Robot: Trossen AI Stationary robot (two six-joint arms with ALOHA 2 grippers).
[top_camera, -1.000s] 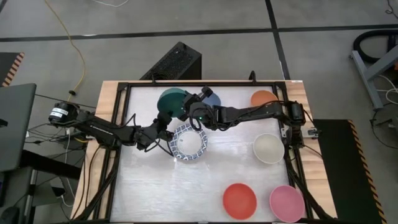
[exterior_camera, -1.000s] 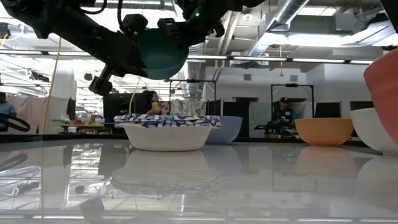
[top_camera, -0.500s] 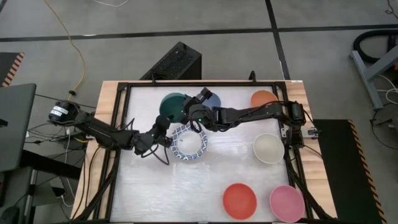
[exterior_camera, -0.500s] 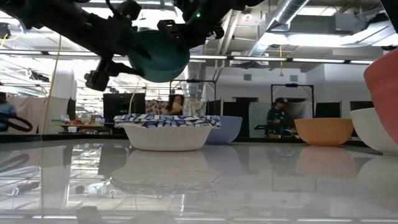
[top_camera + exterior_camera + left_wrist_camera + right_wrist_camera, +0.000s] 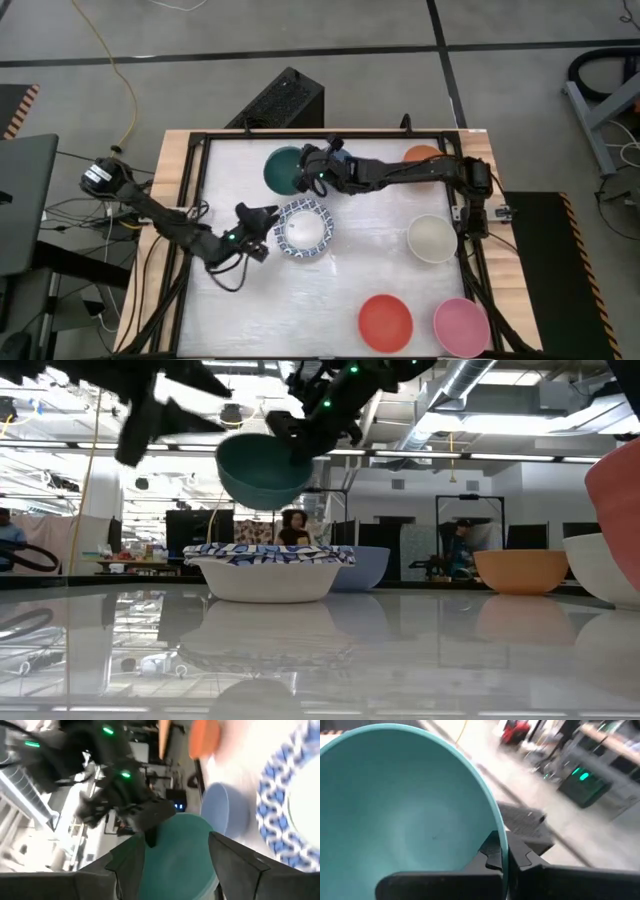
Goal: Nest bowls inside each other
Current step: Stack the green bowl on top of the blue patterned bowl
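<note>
A green bowl (image 5: 285,168) hangs over the table's far middle with my right gripper (image 5: 308,173) shut on it. It shows above the table in the low view (image 5: 262,468). Just nearer stands a white bowl with a blue patterned rim (image 5: 305,230), resting on its base. My left gripper (image 5: 262,216) is open at that bowl's left side and holds nothing. In the left wrist view its fingers (image 5: 120,870) stand apart, with the green bowl (image 5: 180,855) farther off. A blue bowl (image 5: 365,565) stands behind the patterned one, mostly hidden under my right arm from above. My right gripper holds the green bowl by its rim (image 5: 501,837), on the side toward the table's right. One finger (image 5: 490,851) is inside the bowl and one outside. The fingers come in about level from the right. The bowl is lifted clear, mouth up and slightly tilted.
An orange bowl (image 5: 422,157) stands far right, a cream bowl (image 5: 432,238) at mid right, a red bowl (image 5: 385,322) and a pink bowl (image 5: 461,326) at the near right. A black frame (image 5: 190,200) borders the table. People move in the room behind.
My left gripper has let go of the green bowl, opened, and drawn back toward the table's near left, rolling as it went. My right gripper has kept hold of the bowl and shifted a little toward the far edge. The bowl stays lifted clear.
</note>
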